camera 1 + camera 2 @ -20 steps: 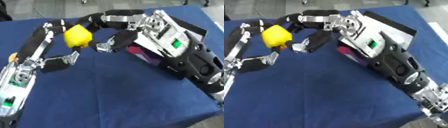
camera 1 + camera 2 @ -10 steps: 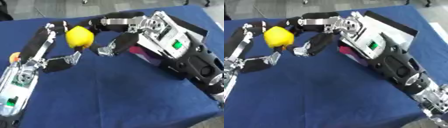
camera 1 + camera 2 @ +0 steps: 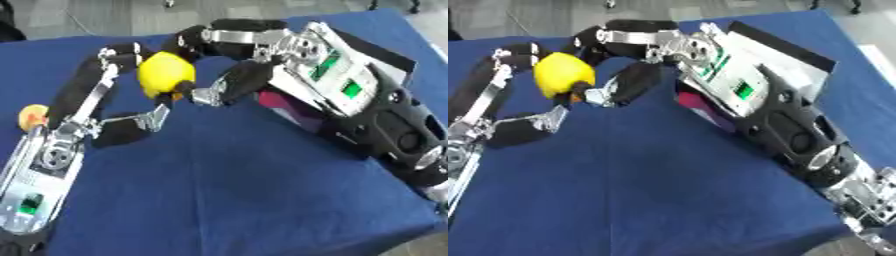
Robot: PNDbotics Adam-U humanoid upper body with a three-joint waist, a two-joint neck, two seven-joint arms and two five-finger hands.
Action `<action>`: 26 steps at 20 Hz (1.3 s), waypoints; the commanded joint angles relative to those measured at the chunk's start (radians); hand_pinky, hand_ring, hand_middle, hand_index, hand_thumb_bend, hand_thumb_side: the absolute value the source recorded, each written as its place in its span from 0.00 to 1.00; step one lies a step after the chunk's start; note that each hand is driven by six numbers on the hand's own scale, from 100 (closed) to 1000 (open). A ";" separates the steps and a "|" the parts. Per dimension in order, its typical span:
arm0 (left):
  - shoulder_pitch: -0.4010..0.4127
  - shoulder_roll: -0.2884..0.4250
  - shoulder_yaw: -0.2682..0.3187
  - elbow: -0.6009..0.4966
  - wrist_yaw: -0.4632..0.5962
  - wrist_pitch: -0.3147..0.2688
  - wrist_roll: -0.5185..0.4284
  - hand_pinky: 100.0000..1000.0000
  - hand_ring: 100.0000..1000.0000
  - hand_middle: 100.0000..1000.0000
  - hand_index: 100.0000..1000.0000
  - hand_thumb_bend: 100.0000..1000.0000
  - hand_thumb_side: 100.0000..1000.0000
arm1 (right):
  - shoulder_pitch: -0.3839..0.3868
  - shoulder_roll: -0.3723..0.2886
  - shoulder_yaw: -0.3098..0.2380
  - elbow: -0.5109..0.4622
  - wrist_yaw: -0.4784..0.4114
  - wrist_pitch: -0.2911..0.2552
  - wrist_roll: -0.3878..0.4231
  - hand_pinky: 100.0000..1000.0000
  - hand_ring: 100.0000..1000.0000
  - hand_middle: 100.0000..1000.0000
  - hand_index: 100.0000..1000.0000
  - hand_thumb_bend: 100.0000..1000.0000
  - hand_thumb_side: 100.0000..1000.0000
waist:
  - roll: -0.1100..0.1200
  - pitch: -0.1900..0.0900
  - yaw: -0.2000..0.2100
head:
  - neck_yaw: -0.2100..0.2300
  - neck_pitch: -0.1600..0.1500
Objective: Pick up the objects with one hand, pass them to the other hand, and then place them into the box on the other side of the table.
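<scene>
A yellow lemon-shaped object [image 3: 164, 74] hangs above the blue table, at the upper left of the views. My left hand [image 3: 86, 94] comes up from the lower left; its fingers curl over the object's left side and its thumb reaches under it. My right hand [image 3: 293, 57] comes in from the right, fingers arched over the object's top and thumb tip touching its lower right. Both hands are shut on it. The box [image 3: 791, 46], with black and white walls, lies at the right behind my right arm, which hides most of it.
A small orange object [image 3: 32, 116] lies on the blue tablecloth [image 3: 227, 190] at the far left, beside my left forearm. Something pink [image 3: 284, 104] shows in the box under my right wrist. The table's front edge runs along the lower right.
The yellow object has shifted slightly to the right between the two hands. My right hand's fingers have drawn closer over its top. Both arms have otherwise hardly moved.
</scene>
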 commanded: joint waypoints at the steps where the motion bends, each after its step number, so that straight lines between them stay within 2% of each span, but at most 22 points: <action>1: -0.020 -0.006 0.004 -0.022 0.011 -0.006 0.000 0.77 0.63 0.59 0.60 0.00 0.20 | -0.014 -0.008 -0.001 -0.002 -0.017 0.011 -0.037 0.88 0.74 0.74 0.69 0.00 0.20 | -0.011 -0.005 0.001 | -0.004 0.006; 4: -0.020 -0.012 0.004 -0.011 0.015 -0.003 0.003 0.77 0.63 0.59 0.60 0.00 0.19 | -0.012 -0.007 0.002 -0.007 -0.035 0.011 -0.062 0.86 0.70 0.68 0.63 0.00 0.07 | -0.012 -0.005 0.001 | -0.004 0.006; 7: -0.020 -0.016 0.007 -0.003 0.023 0.002 0.016 0.76 0.62 0.58 0.60 0.00 0.19 | -0.009 -0.009 0.005 -0.008 -0.037 0.005 -0.072 0.85 0.67 0.62 0.60 0.00 0.01 | -0.012 -0.005 0.000 | -0.005 0.006; 12: -0.020 -0.018 0.008 0.002 0.029 0.011 0.042 0.76 0.62 0.58 0.61 0.00 0.15 | -0.006 -0.009 0.006 -0.006 -0.033 -0.003 -0.068 0.85 0.66 0.57 0.57 0.00 0.00 | -0.012 -0.005 -0.001 | -0.005 0.006; 16: -0.018 -0.017 0.013 0.008 0.025 0.042 0.079 0.76 0.62 0.59 0.65 0.00 0.13 | -0.004 -0.012 0.004 -0.009 -0.039 -0.002 -0.062 0.84 0.65 0.56 0.56 0.00 0.00 | -0.012 -0.005 -0.003 | -0.002 0.006; 20: -0.018 -0.018 0.015 0.014 0.012 0.088 0.125 0.77 0.63 0.61 0.71 0.00 0.19 | -0.004 -0.015 -0.001 -0.014 -0.049 0.005 -0.064 0.84 0.64 0.54 0.54 0.00 0.00 | -0.011 -0.006 -0.006 | 0.000 0.006; 22: -0.017 -0.017 0.013 0.017 0.001 0.109 0.143 0.77 0.65 0.64 0.75 0.00 0.27 | -0.003 -0.017 -0.003 -0.016 -0.055 0.011 -0.070 0.84 0.64 0.54 0.54 0.00 0.00 | -0.010 -0.007 -0.008 | 0.001 0.006; 23: -0.016 -0.016 0.012 0.018 -0.004 0.117 0.149 0.78 0.66 0.65 0.76 0.04 0.32 | -0.003 -0.018 -0.005 -0.017 -0.057 0.013 -0.073 0.84 0.64 0.53 0.54 0.00 0.00 | -0.010 -0.007 -0.009 | 0.001 0.006; 24: -0.014 -0.015 0.011 0.018 -0.008 0.122 0.152 0.78 0.68 0.67 0.78 0.13 0.38 | -0.002 -0.020 -0.007 -0.018 -0.059 0.016 -0.077 0.84 0.63 0.53 0.53 0.00 0.00 | -0.009 -0.008 -0.010 | 0.001 0.006; 25: -0.013 -0.013 0.010 0.018 -0.011 0.124 0.154 0.79 0.68 0.67 0.79 0.15 0.39 | -0.002 -0.022 -0.009 -0.019 -0.061 0.018 -0.082 0.84 0.63 0.53 0.53 0.00 0.00 | -0.009 -0.008 -0.011 | 0.001 0.006; 26: -0.012 -0.012 0.009 0.017 -0.014 0.122 0.153 0.79 0.69 0.68 0.79 0.23 0.44 | -0.002 -0.025 -0.011 -0.020 -0.062 0.020 -0.086 0.83 0.63 0.53 0.53 0.00 0.00 | -0.008 -0.009 -0.011 | 0.001 0.006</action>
